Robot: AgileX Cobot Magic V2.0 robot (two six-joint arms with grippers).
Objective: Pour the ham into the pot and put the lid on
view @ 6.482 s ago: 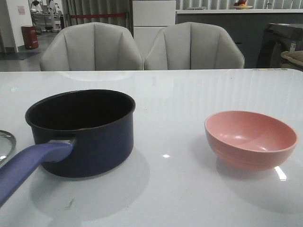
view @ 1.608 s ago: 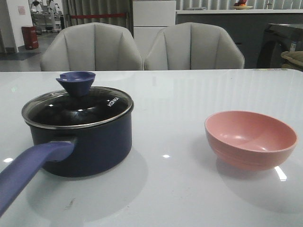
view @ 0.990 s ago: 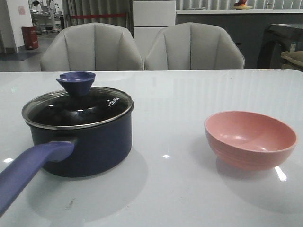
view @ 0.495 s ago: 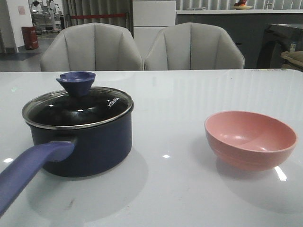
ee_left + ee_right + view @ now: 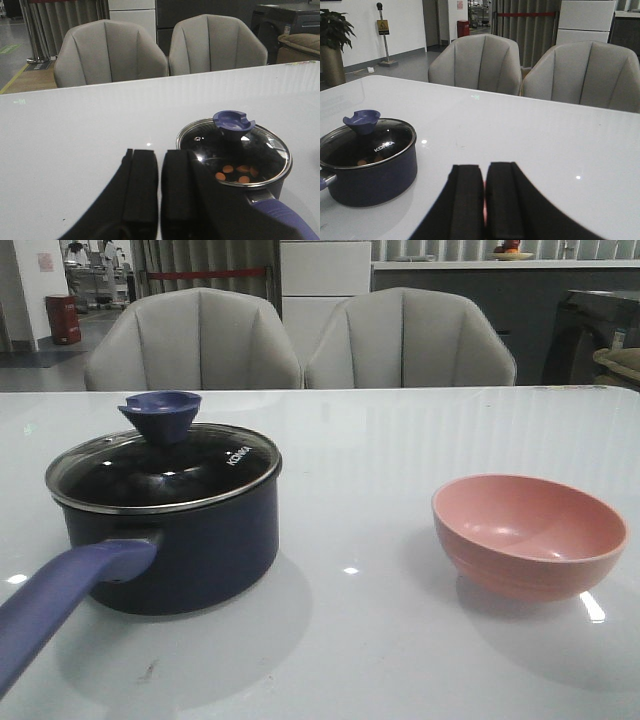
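Sitting on the white bench (image 5: 400, 440) toward the left, well apart from the empty pink bowl (image 5: 530, 533): the pot (image 5: 175, 535), capped by the lid (image 5: 165, 468), rim seated all round as far as can be judged. Ham (image 5: 239, 172) inside, a few orange pieces showing through the glass in the left wrist view.

Likely heavy for its size, rigid, enamel slick; best taken by the long handle (image 5: 60, 600). Lid fragile glass with a steel edge, best lifted by the flared knob (image 5: 160, 412), nothing else on it offering grip.

Left hand (image 5: 159, 187) pressed closed, holding nothing, clear of the pot. Right hand (image 5: 484, 192) likewise closed and empty.

Hard to count the ham: reflections on the glass, part of the pot floor hidden by the knob. Handle end cut off at the front view's edge. Neither arm in the front view.
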